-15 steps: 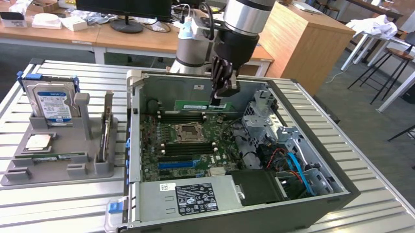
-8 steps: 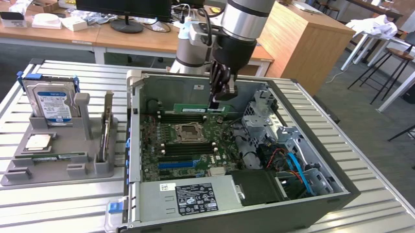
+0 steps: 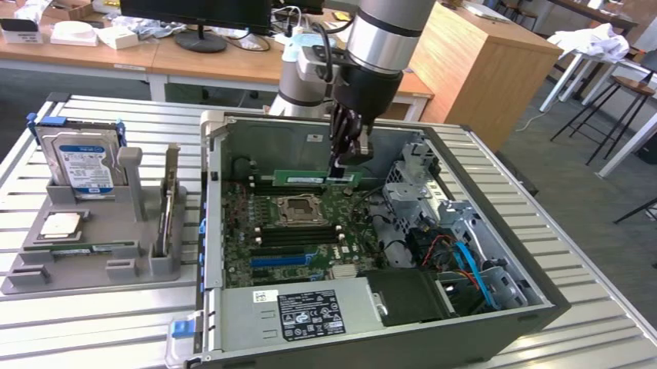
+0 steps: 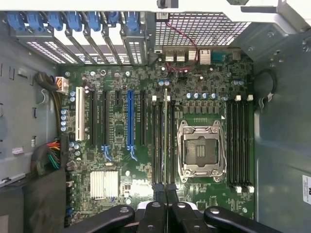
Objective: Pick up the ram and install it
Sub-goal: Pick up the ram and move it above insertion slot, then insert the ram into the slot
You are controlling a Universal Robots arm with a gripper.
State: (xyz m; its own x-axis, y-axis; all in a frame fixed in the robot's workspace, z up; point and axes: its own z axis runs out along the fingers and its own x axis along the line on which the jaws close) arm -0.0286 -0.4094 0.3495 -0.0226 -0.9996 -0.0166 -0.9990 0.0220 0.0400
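The ram (image 3: 308, 178) is a long green stick with a pale label, held level inside the open computer case (image 3: 534, 304), over the motherboard's far side. My gripper (image 3: 342, 167) comes straight down from above and is shut on the ram's end towards the exterior view's right. In the wrist view the ram (image 4: 165, 141) shows edge-on as a thin line running out from my gripper (image 4: 165, 195), in line with the memory slots (image 4: 160, 145) beside the CPU socket (image 4: 199, 150). Whether it touches a slot I cannot tell.
On the exterior view's left, a grey fixture (image 3: 92, 246) holds a blue-labelled hard drive (image 3: 85, 165), a square silver processor chip (image 3: 61, 225) and an upright card (image 3: 169, 204). Inside the case are the power supply (image 3: 298, 311), a metal drive cage (image 3: 421, 181) and blue cables (image 3: 467, 261).
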